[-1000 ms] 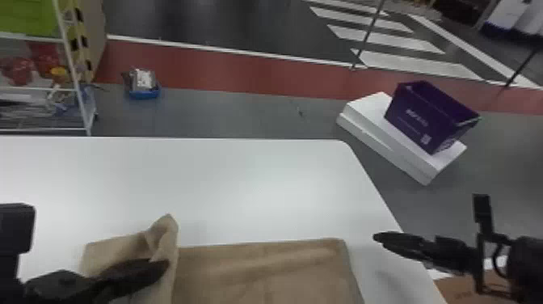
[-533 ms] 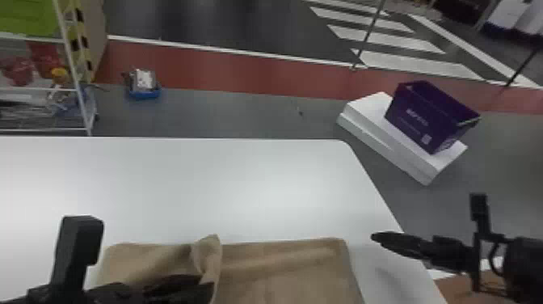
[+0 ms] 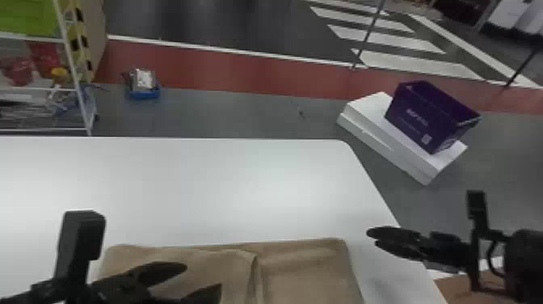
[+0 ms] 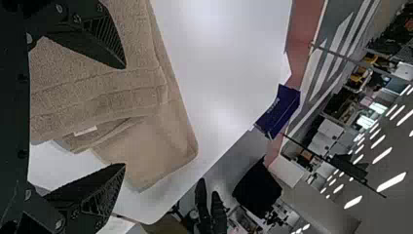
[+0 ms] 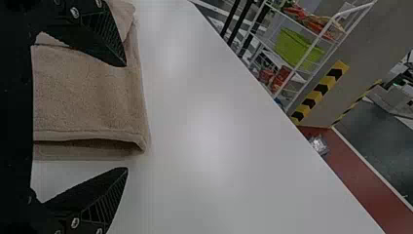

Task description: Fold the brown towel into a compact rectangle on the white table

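Observation:
The brown towel (image 3: 307, 271) lies near the front edge of the white table (image 3: 226, 186), its left part folded over so that a layer ends in a raised edge around the middle. Above that folded left part is my left gripper (image 3: 202, 279), fingers spread and holding nothing. In the left wrist view the towel (image 4: 102, 87) lies beyond my open left gripper (image 4: 125, 116). My right gripper (image 3: 373, 238) is over the table's right edge, to the right of the towel. The right wrist view has my right gripper (image 5: 127, 117) with its fingers wide apart, the towel (image 5: 87, 97) farther off.
On the floor past the table's right corner, a purple box (image 3: 428, 113) rests on white slabs (image 3: 392, 141). A wire shelf (image 3: 76, 81) stands at the back left, with a small blue tray (image 3: 144, 93) beside it. Cardboard (image 3: 464, 287) lies below my right arm.
My left gripper has moved right and toward the front, and its fingers have parted. The towel's lifted fold has shifted right and now lies flatter. My right arm has barely moved.

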